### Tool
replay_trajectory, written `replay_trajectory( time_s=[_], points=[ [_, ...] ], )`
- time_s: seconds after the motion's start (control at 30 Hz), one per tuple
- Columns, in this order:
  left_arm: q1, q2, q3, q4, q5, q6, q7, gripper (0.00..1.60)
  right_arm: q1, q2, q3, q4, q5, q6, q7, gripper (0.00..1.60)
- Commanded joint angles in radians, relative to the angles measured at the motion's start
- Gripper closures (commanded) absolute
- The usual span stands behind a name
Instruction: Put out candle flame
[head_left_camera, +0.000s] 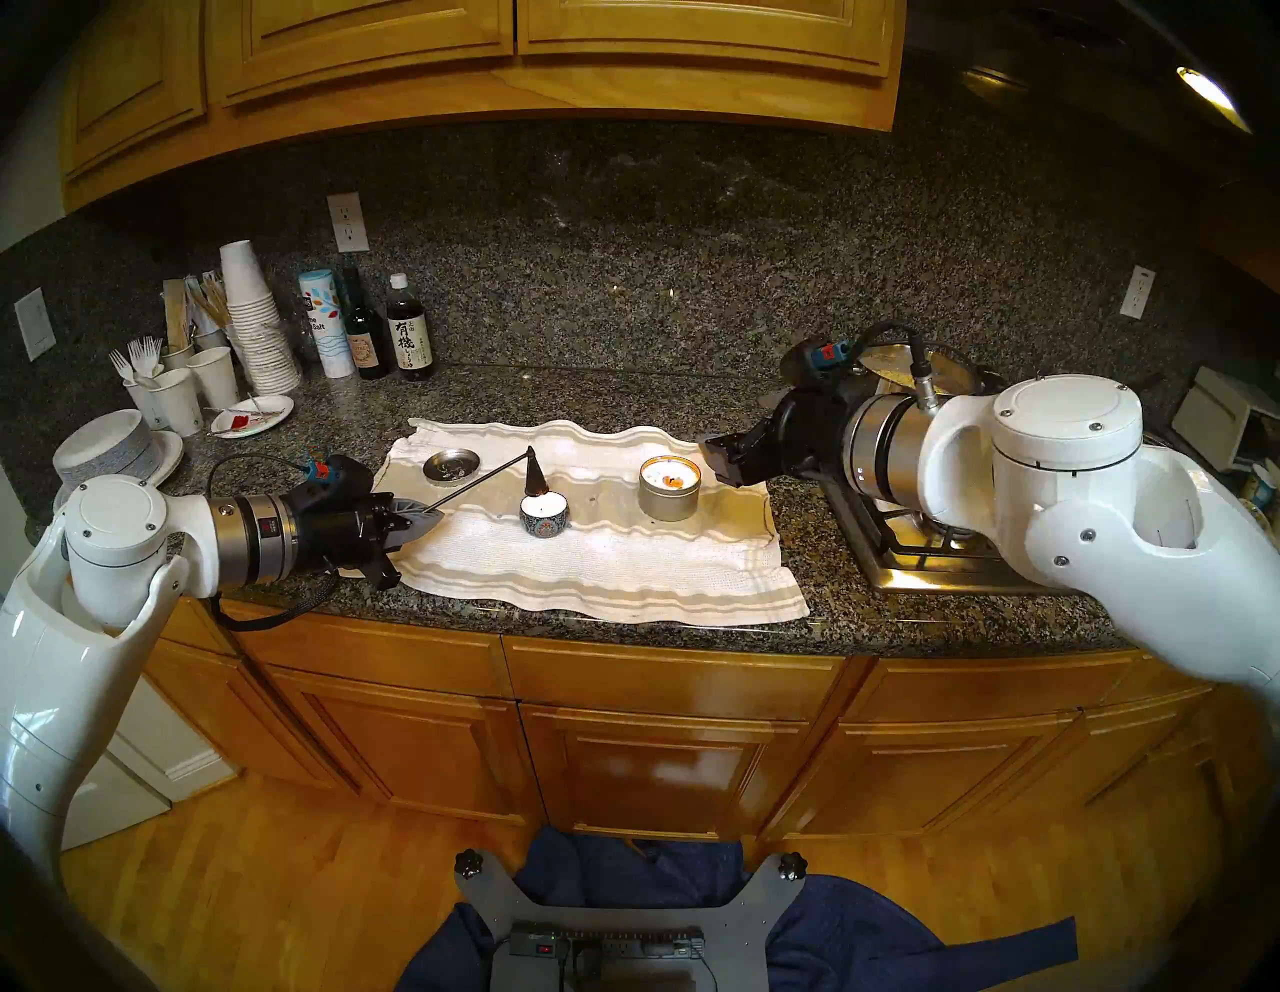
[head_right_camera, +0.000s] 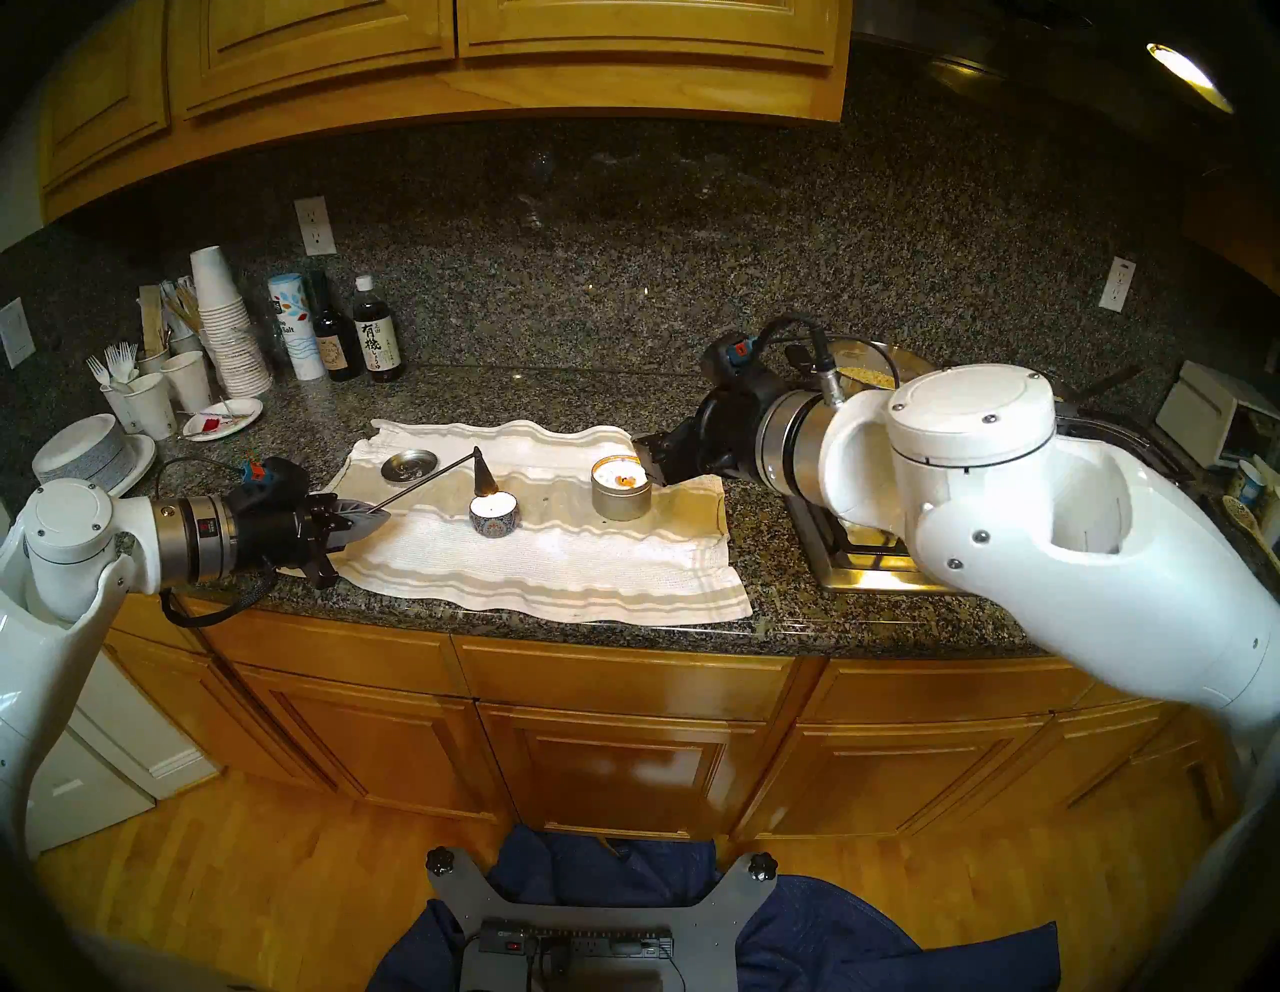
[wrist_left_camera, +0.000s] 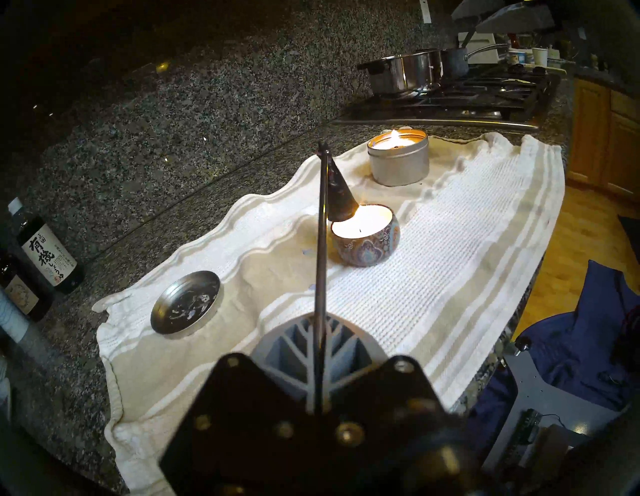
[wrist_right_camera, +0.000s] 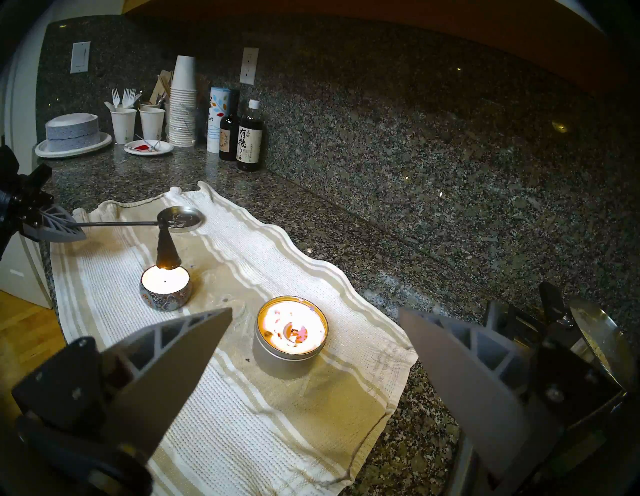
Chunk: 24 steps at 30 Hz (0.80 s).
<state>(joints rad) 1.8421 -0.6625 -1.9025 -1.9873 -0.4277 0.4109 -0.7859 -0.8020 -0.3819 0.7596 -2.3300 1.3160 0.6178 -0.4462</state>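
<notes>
A small patterned candle bowl (head_left_camera: 544, 518) (wrist_left_camera: 367, 247) (wrist_right_camera: 165, 290) glows on a white striped towel (head_left_camera: 609, 561). My left gripper (head_left_camera: 424, 516) (wrist_left_camera: 320, 332) is shut on the thin rod of a metal candle snuffer (head_left_camera: 534, 475) (wrist_left_camera: 338, 196) (wrist_right_camera: 167, 251), whose dark cone hangs just above the bowl's far rim, a flame glow at its mouth. A silver tin candle (head_left_camera: 669, 488) (wrist_left_camera: 398, 158) (wrist_right_camera: 290, 337) burns further right. Just right of the tin, my right gripper (head_left_camera: 720, 461) (wrist_right_camera: 315, 318) stands open and holds nothing.
A shallow metal lid (head_left_camera: 451, 464) (wrist_left_camera: 186, 303) lies on the towel's back left. Bottles (head_left_camera: 409, 331), stacked paper cups (head_left_camera: 256, 325) and plates (head_left_camera: 114, 450) crowd the left counter. A stove with pots (wrist_left_camera: 403, 74) is at the right.
</notes>
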Motion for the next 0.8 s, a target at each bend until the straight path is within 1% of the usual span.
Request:
replay_trajectory(
  time_s=[0.0, 0.13, 0.3, 0.57, 0.67, 0.77],
  points=[
    [0.011, -0.003, -0.044, -0.039, -0.02, 0.012, -0.015, 1.6, 0.025, 0.001, 0.025, -0.001, -0.005, -0.007, 0.0, 0.0],
    [0.026, -0.009, -0.053, -0.051, -0.011, 0.024, -0.011, 1.6, 0.025, 0.001, 0.025, -0.001, -0.005, -0.007, 0.0, 0.0],
    [0.027, -0.016, -0.048, -0.051, 0.001, 0.026, 0.0, 1.6, 0.025, 0.001, 0.025, -0.001, -0.005, -0.007, 0.0, 0.0],
    [0.011, -0.011, -0.027, -0.047, 0.014, 0.019, 0.012, 1.6, 0.025, 0.001, 0.025, -0.001, -0.005, -0.007, 0.0, 0.0],
    [0.012, -0.001, -0.018, -0.052, 0.028, 0.015, 0.014, 1.6, 0.025, 0.001, 0.025, -0.001, -0.005, -0.007, 0.0, 0.0],
    [0.014, -0.003, -0.013, -0.056, 0.035, 0.015, 0.017, 1.6, 0.025, 0.001, 0.025, -0.001, -0.005, -0.007, 0.0, 0.0]
  ],
)
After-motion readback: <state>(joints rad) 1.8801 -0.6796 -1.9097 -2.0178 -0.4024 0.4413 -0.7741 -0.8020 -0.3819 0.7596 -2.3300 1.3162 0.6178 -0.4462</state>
